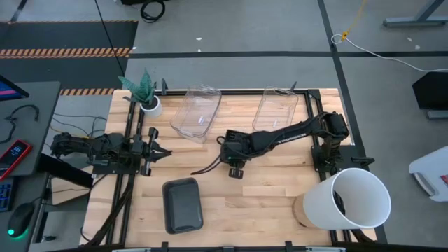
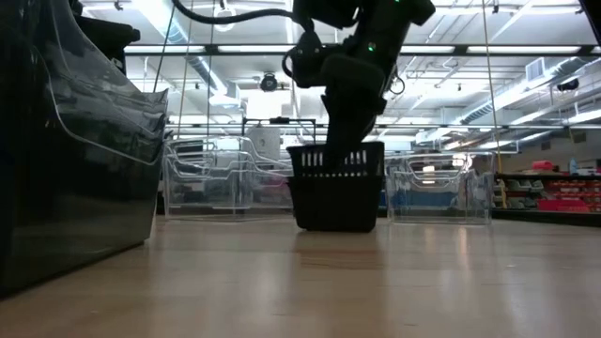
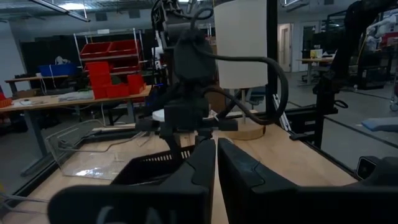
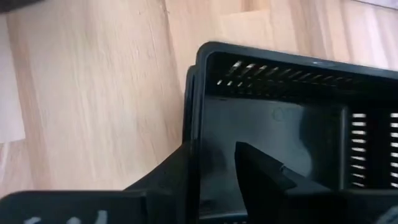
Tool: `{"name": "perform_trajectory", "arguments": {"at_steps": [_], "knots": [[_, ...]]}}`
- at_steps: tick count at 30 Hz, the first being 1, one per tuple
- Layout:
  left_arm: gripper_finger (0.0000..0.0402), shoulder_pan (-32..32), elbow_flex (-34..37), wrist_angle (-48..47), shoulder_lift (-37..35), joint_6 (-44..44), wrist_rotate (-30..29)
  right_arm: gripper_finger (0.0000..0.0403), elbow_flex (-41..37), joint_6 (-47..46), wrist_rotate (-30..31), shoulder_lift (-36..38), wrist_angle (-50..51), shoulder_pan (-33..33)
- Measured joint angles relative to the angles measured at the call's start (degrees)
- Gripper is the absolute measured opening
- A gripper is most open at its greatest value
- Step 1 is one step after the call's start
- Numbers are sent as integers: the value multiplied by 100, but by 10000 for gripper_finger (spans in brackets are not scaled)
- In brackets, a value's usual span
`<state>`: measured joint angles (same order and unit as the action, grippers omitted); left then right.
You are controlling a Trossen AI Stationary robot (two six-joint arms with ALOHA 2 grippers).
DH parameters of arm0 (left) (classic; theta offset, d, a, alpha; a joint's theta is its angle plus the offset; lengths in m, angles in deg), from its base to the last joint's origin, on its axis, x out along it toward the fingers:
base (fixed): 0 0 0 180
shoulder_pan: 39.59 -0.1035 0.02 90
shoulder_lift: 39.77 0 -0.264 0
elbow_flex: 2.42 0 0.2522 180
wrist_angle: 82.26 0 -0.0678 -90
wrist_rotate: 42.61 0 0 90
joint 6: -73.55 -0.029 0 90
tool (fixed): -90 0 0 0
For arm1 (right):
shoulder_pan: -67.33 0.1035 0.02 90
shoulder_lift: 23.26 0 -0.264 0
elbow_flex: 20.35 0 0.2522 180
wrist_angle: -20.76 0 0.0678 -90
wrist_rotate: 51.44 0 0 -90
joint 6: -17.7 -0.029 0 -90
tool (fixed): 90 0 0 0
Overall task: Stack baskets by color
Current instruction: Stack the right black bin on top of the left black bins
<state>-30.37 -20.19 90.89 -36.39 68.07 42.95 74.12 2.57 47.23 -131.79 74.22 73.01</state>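
Baskets: two clear (image 1: 197,112), one black (image 2: 337,188), one grey (image 1: 182,204).

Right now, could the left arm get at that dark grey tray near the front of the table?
Probably yes. The left tool hangs just behind the dark grey tray, with only bare tabletop between them; the right tool is busy at the black slotted basket.

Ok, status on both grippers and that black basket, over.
Right gripper straddling one wall of small black slotted plastic basket, mid-table. Left gripper shut, idle at table's left side. Nothing blocking.
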Motion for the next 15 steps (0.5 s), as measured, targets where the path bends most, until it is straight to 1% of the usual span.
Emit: {"name": "perform_trajectory", "arguments": {"at_steps": [7,15], "knots": [[31,0,0,2,0,0,1,130,340,34,0,0,551,15],[29,0,0,2,0,0,1,131,374,38,-89,42,576,85]]}}
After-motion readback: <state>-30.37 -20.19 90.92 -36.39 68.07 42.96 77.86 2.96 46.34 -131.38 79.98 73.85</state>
